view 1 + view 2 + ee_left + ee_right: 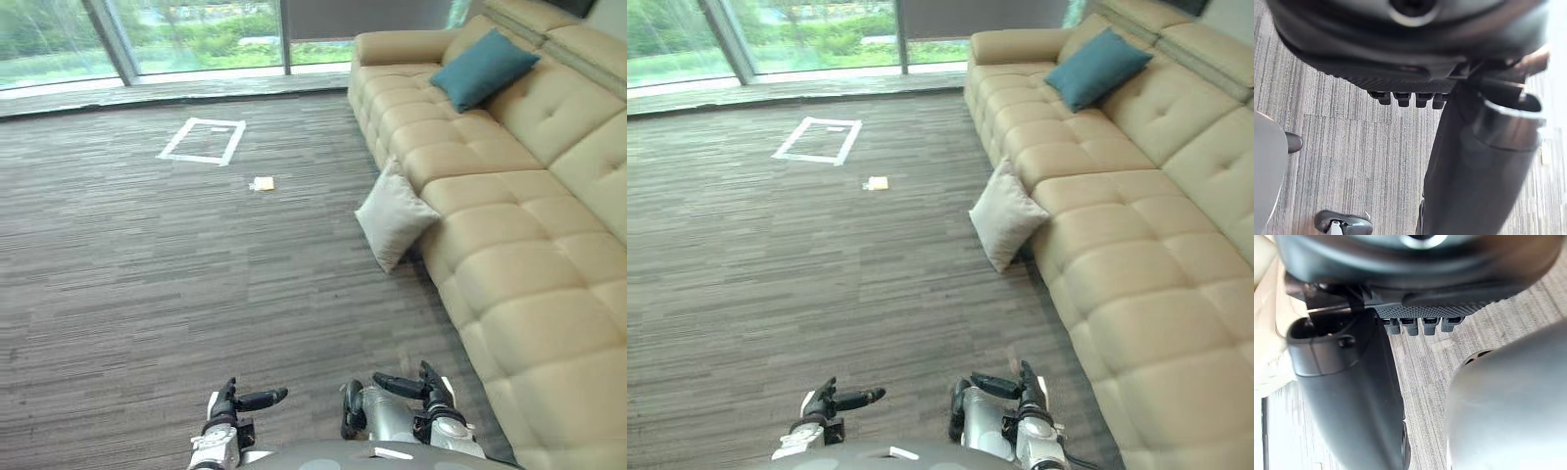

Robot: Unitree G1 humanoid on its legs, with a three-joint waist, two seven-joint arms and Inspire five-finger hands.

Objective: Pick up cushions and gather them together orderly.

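A cream cushion stands on the carpet, leaning against the front of the beige sofa. A teal cushion rests on the sofa seat against the backrest, near the far armrest. My left hand hangs low at the near edge of the carpet, fingers straight and holding nothing. My right hand is beside it, nearer the sofa, also open and empty. Both hands are well short of the cream cushion. The wrist views show each hand's fingers straight over the carpet.
Grey striped carpet stretches ahead and to the left. A white taped rectangle marks the floor near the windows, with a small pale scrap beside it. The sofa runs along the right side.
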